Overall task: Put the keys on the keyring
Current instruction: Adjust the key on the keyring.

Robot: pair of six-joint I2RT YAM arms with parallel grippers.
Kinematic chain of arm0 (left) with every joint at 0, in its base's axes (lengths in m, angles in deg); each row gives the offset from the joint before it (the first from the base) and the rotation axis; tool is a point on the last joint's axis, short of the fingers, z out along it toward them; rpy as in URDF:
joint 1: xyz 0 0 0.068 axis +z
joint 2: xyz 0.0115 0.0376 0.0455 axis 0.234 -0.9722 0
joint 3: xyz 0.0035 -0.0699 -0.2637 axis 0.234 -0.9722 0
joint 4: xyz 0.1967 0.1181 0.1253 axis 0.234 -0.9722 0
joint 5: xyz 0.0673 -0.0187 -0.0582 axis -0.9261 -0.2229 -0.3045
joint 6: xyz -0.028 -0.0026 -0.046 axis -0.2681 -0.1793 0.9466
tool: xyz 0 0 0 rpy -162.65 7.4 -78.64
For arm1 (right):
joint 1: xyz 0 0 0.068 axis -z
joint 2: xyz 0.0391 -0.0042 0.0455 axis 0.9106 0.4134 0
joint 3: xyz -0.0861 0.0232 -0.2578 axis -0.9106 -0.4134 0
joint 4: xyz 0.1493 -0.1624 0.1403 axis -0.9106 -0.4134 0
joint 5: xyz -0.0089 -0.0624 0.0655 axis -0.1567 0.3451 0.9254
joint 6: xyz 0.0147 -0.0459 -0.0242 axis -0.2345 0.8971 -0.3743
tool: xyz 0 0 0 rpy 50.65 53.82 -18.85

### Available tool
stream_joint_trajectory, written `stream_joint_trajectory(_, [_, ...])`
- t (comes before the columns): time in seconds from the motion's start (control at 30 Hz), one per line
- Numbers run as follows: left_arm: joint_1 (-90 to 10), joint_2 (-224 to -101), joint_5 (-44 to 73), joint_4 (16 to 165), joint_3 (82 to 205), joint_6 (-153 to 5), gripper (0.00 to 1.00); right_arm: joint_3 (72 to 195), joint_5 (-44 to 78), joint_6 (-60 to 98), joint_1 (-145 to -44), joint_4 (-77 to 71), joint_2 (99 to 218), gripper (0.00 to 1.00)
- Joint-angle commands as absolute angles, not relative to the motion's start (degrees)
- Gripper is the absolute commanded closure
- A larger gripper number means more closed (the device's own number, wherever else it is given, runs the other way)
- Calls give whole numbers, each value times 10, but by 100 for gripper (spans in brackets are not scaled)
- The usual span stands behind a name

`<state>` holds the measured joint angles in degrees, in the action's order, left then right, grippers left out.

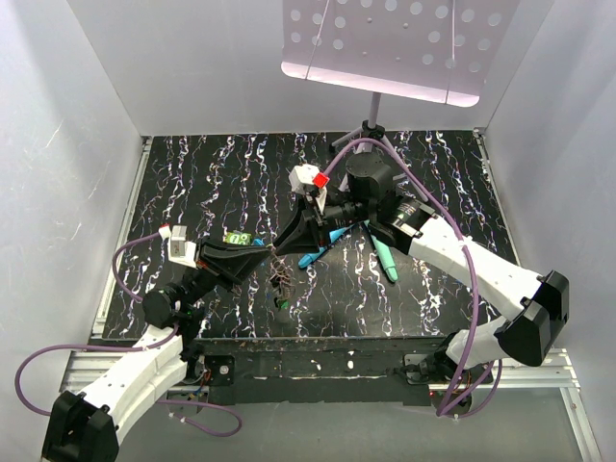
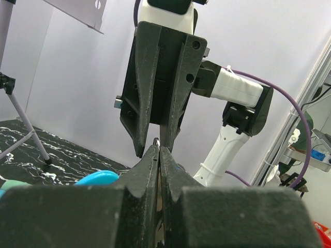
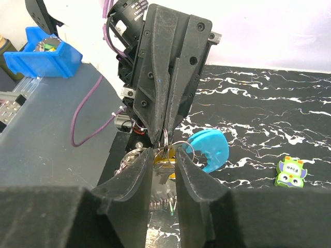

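My left gripper (image 1: 271,253) and right gripper (image 1: 287,243) meet tip to tip above the middle of the table. The left gripper (image 3: 161,140) is shut on a thin metal loop of the keyring (image 3: 166,138). A bright blue piece (image 3: 208,150) hangs from a ring beside it and also shows in the left wrist view (image 2: 98,178). The right gripper (image 3: 164,151) has its fingers apart on either side of a yellow-headed key (image 3: 164,165), which hangs from the rings. I cannot tell whether they touch it. More keys (image 1: 282,279) dangle below the grippers.
A small green owl tile (image 3: 289,173) lies left of the grippers (image 1: 238,238). A blue stick (image 1: 316,255) and a teal stick (image 1: 385,262) lie to the right. A spring (image 3: 165,199) lies under the keys. A tripod stand (image 1: 373,125) is at the back.
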<state>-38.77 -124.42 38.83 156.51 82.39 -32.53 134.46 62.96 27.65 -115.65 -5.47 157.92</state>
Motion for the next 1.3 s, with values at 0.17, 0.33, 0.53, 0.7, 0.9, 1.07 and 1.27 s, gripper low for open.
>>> stream_joint_trajectory(0.17, [-388,-1239,376,1590,835,-326,100,1367,654,246,-1159,-29,1583,71])
stream_joint_trajectory(0.33, [-388,-1239,377,1591,833,-326,100,1369,654,233,-1159,-28,1586,71])
stream_joint_trajectory(0.53, [-388,-1239,378,1589,834,-326,100,1372,649,217,-1160,-12,1593,70])
stream_joint_trajectory(0.7, [-388,-1238,379,1588,834,-325,100,1375,647,209,-1160,-8,1596,76])
stream_joint_trajectory(0.9, [-387,-1237,377,1584,831,-324,100,1379,670,212,-1160,-15,1598,99])
stream_joint_trajectory(1.07, [-388,-1205,353,1528,831,-321,58,1379,671,211,-1154,-37,1582,99])
stream_joint_trajectory(1.27, [-386,-1057,302,1128,926,-415,2,1382,629,301,-1119,-196,1532,99])
